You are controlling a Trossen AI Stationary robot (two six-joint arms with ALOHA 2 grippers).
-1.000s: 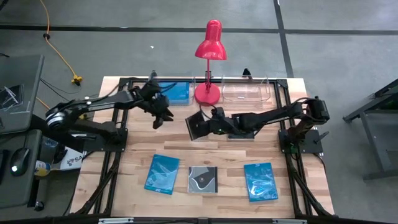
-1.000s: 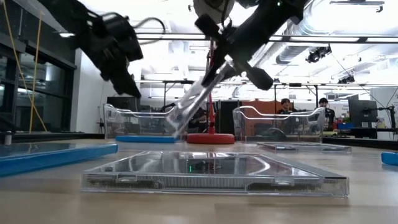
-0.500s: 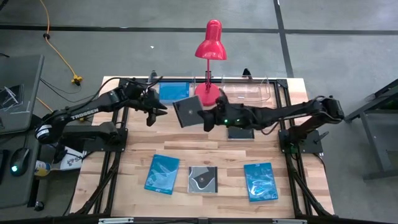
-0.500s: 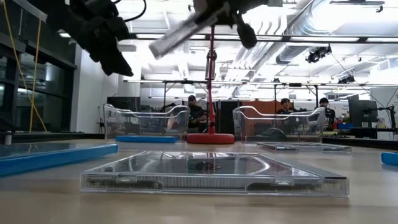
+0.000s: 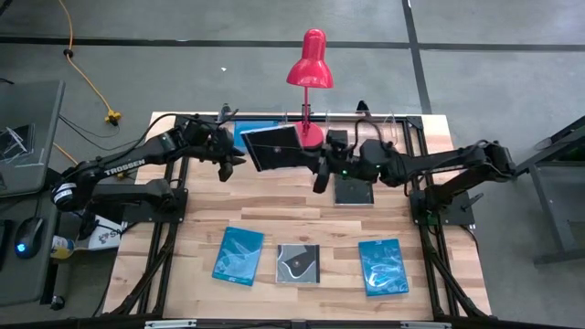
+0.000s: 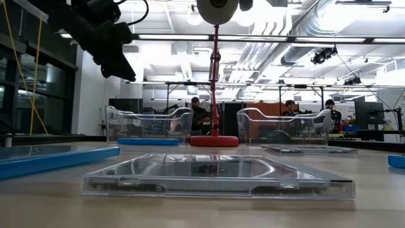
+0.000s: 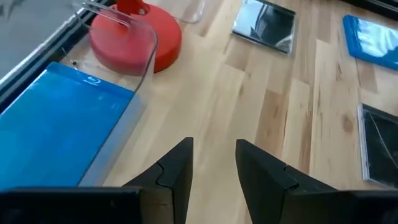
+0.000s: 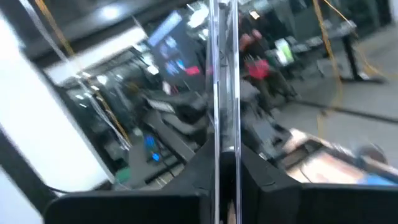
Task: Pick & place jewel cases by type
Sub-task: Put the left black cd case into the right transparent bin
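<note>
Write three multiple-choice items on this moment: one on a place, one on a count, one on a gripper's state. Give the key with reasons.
1. Where does the plain blue case lie?
A. in the clear tray left of the red lamp
B. in the front row
C. in the right gripper

2. How many cases lie in the front row near the table's front edge?
A. one
B. three
C. five

3. What is the right gripper doing?
A. hanging open and empty
B. shut on a dark case held in the air
C. resting on the table

Key: 1 A, the high view shows it in the tray beside the lamp base. 2 B, blue, dark, blue. 3 B, the dark case sits lifted in its closed fingers.
</note>
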